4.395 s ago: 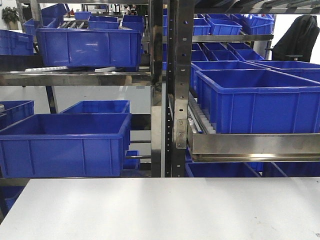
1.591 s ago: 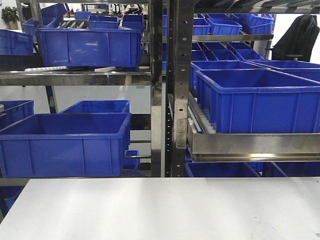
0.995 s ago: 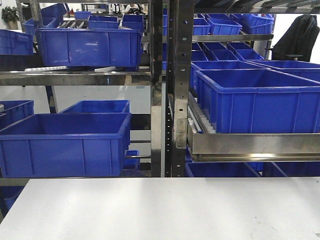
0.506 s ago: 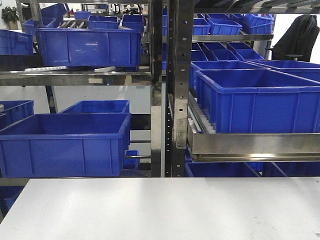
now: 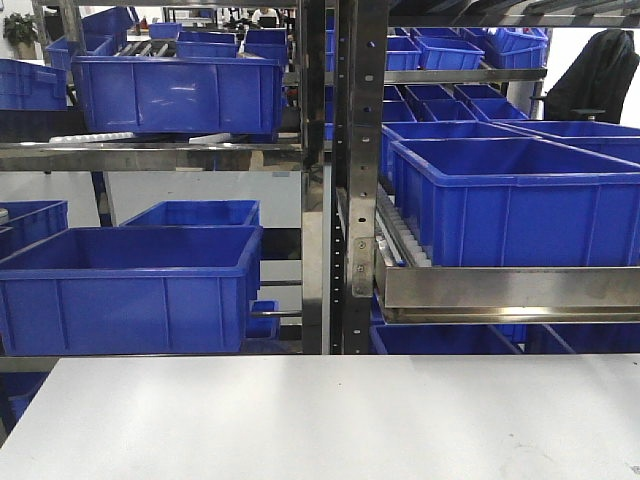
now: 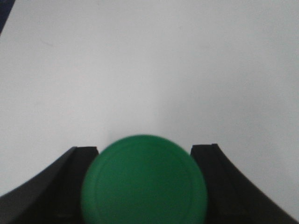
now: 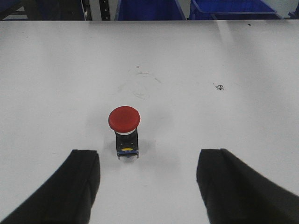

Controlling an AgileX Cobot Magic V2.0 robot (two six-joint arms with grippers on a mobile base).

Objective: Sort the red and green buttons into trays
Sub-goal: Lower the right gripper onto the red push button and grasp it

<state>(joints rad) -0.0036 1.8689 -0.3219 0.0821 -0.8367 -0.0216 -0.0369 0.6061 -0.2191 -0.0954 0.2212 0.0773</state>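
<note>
A green button (image 6: 144,182) fills the bottom of the left wrist view, its round cap toward the camera. My left gripper (image 6: 144,150) is shut on it, with a black finger (image 6: 70,177) on each side, above the white table (image 6: 149,70). A red button (image 7: 124,117) stands on the table in the right wrist view, cap up and dark body below. My right gripper (image 7: 149,161) is open just short of it, and the button sits slightly left of centre between the fingers. The trays are out of view. Neither gripper shows in the front view.
A metal rack (image 5: 340,180) holding deep blue crates (image 5: 130,285) (image 5: 510,200) stands behind the white table (image 5: 320,420). A small printed marker (image 7: 218,87) lies on the table to the right of the red button.
</note>
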